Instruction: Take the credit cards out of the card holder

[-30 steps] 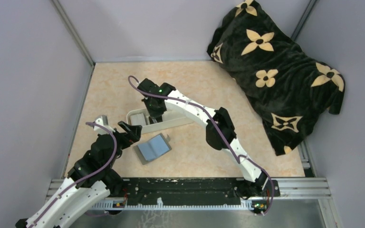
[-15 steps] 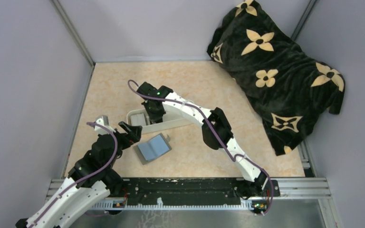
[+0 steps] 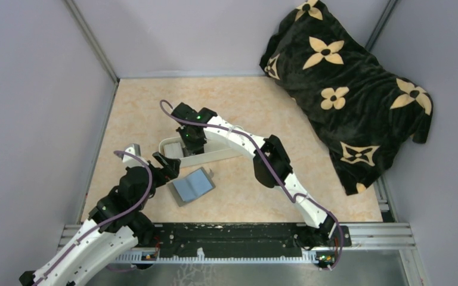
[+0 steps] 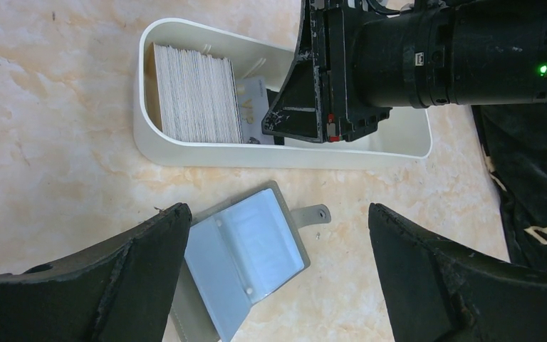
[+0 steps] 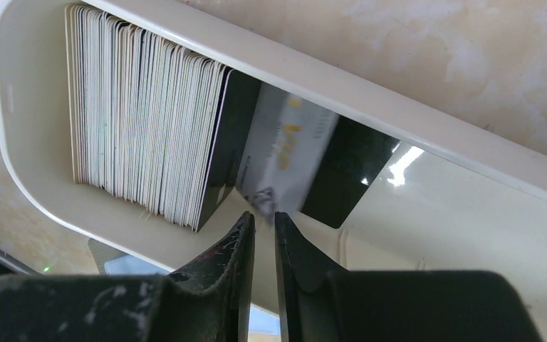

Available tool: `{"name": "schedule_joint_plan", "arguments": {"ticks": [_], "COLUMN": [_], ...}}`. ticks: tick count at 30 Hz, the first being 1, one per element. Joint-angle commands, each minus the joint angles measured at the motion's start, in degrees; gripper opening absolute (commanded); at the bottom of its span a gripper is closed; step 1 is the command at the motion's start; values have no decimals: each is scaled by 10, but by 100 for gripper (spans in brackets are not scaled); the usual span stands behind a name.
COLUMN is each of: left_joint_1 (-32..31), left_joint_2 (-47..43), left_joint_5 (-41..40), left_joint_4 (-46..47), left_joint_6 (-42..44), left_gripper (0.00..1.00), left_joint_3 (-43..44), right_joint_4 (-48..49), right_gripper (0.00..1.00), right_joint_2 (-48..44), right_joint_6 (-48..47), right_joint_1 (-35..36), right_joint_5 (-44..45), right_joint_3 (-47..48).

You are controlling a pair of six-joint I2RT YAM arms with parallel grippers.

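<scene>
- while spread wide over holder (image 4: 246, 246): left gripper (image 4: 278, 214), nothing held
- holder: open flat, just beside tray (image 5: 399, 117)
- right gripper (image 5: 263, 217): a slit apart in tray, blurred pale card (image 5: 285, 153) just at tips
- cards (image 5: 142, 114): stacked on edge in tray

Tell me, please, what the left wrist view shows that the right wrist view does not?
Only left wrist: the whole open card holder, the left gripper wide open, the blanket. Only right wrist: the right gripper seen from behind, jaws slightly apart. Both: the tray, its card stack and a pale card beside it.
</scene>
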Motion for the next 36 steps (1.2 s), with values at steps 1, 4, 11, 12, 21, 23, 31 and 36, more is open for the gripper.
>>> {"name": "schedule_joint_plan", "arguments": {"ticks": [1,4,11,12,21,23,31,36], "left_joint_1": [0,0,0,0,0,0,0,0], "left_joint_2": [-8,-11,-15,-13,28,32,63,93], "left_joint_5": [5,5,8,11,47,47,68,74], "left_joint_4": [9,7,10,15,66,71,93,94], "left_joint_6": [5,4,6,11,30,31,34,32], "left_gripper": [100,100,100,100,100,100,100,100], "left_joint_3": [-9,-10,-13,-13,8,14,23,42], "right_joint_4": [21,29,39,46,238,301,471,555], "right_gripper": [18,18,18,17,25,26,24,25], "right_joint_2": [-8,-12,-27,-38,-259,-321,-542,-677], "right_joint_6": [2,4,6,7,40,50,54,49], "right_joint_1": [3,5,5,5,-35,-46,-67,-68], "right_joint_5": [-12,-21,-14,-3,88,100,194,269], "right_joint_3": [20,17,2,-9,-293,-372,-611,-759]}}
